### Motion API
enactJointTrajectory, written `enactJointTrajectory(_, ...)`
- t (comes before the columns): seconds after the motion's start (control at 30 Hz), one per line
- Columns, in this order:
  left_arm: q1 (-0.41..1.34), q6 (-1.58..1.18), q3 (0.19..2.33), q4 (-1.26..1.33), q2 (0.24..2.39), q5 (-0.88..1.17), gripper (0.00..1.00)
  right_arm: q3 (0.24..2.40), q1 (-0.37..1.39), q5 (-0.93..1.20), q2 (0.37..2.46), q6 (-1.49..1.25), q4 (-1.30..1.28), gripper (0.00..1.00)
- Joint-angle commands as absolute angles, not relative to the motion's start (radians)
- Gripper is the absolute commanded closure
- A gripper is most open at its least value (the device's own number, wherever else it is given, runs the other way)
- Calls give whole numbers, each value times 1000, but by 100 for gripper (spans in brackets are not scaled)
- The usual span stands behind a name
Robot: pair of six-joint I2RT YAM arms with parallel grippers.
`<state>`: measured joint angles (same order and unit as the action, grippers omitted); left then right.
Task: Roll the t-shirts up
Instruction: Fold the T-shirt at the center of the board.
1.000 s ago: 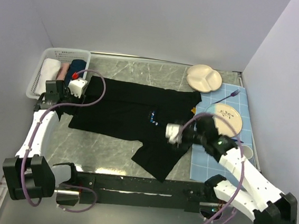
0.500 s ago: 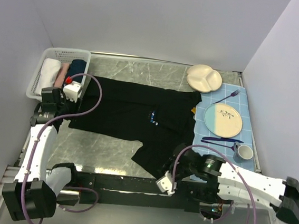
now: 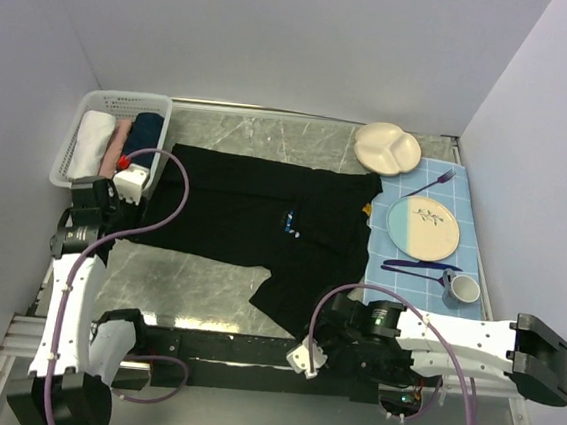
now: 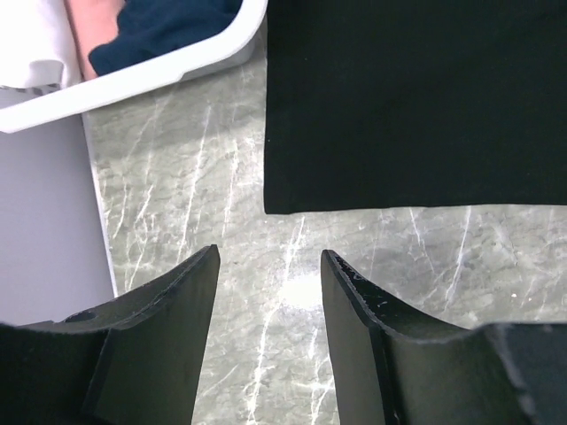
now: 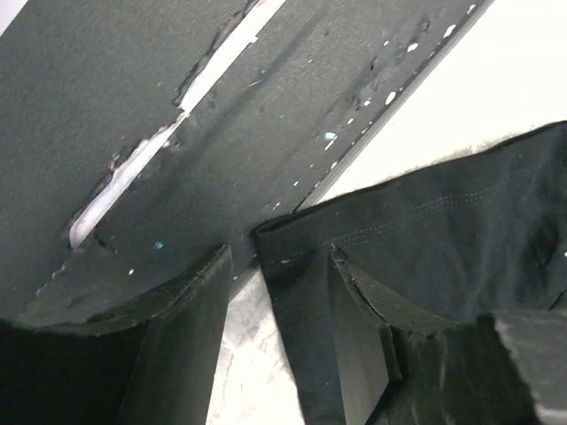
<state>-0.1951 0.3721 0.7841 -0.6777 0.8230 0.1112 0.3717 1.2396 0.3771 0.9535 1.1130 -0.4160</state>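
Your right fingers [image 5: 353, 297] swung to the t-shirt [image 3: 244, 209] hem at the worktop's [image 3: 196, 287] near edge, now closing; left fingers [image 4: 344, 292] stayed up near the basket.

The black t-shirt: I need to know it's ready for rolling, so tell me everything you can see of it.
The black t-shirt lies unrolled, spread mostly flat on the grey marbled table: soft matte cloth with stitched hems. A small blue-and-white print sits mid-chest, a tiny yellow mark near one edge. One corner reaches the near table edge, between the fingers of the closing right gripper.
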Motion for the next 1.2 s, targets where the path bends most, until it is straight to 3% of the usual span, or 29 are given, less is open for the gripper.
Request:
enactJointTrajectory(0.0,-199,367,764,-695,793,107,44,361,1256,295,1006,1049,-316,48)
enactJointTrajectory(0.13,-204,362,779,-712,784,97,44,360,1256,293,1025,1100,-336,56)
enactJointTrajectory(0.3,-207,371,807,-736,787,72,44,387,1255,267,1095,1104,-388,80)
enactJointTrajectory(0.47,-207,342,779,-785,801,93,41,422,1247,265,1034,996,-393,99)
enactJointTrajectory(0.77,-209,420,806,-897,848,153,39,650,1149,284,928,818,-535,100)
enactJointTrajectory(1.0,-267,555,729,-718,965,133,40,699,1072,305,1015,793,-512,100)
enactJointTrajectory(1.17,-399,546,776,-657,1150,300,43,718,1054,319,1042,770,-502,100)
